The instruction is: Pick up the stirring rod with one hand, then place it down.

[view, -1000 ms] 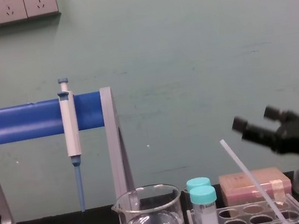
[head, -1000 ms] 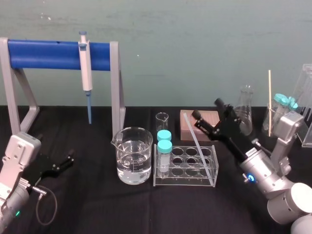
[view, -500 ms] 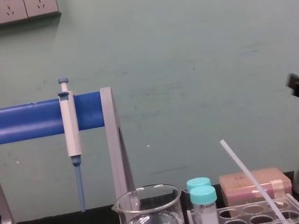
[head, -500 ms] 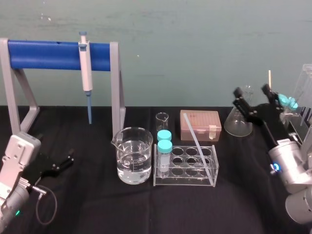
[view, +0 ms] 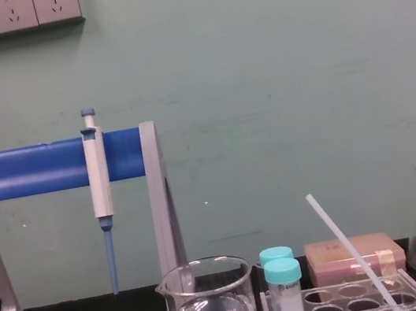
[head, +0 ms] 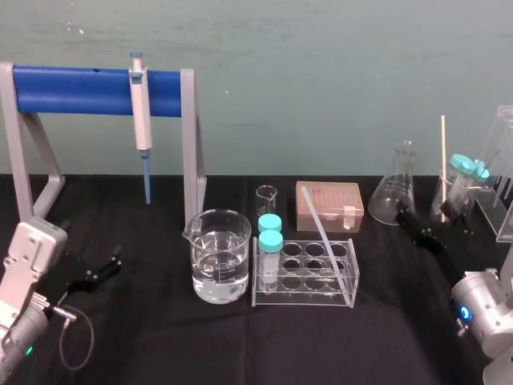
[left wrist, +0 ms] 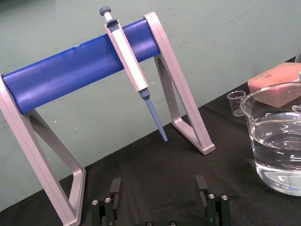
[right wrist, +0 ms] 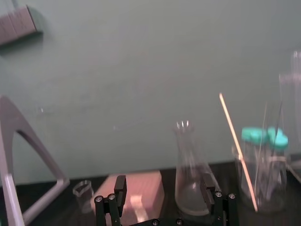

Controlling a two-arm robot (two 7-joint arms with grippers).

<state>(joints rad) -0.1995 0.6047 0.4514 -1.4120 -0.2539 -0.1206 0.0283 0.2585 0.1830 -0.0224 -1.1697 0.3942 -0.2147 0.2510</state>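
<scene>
1. Stirring rod (head: 325, 243) leans in the clear rack (head: 304, 298) at the middle of the surface (head: 160, 337), just right of the beaker (head: 216, 257); nothing grips it.
2. Right hand (head: 433, 223) sits low at the far right near the flask (head: 397, 192), fingers spread and empty, well apart from the rod; left hand (left wrist: 158, 188) rests at the near left, also spread and empty.
3. Judgement: the rod is at rest, so either the whole task lies ahead or it is finished; I cannot tell which.
4. Count: one rod; one rack; at least two beakers; one flask; one pipette (head: 141, 120); two capped tubes (head: 270, 241) in the rack; two hands.
</scene>
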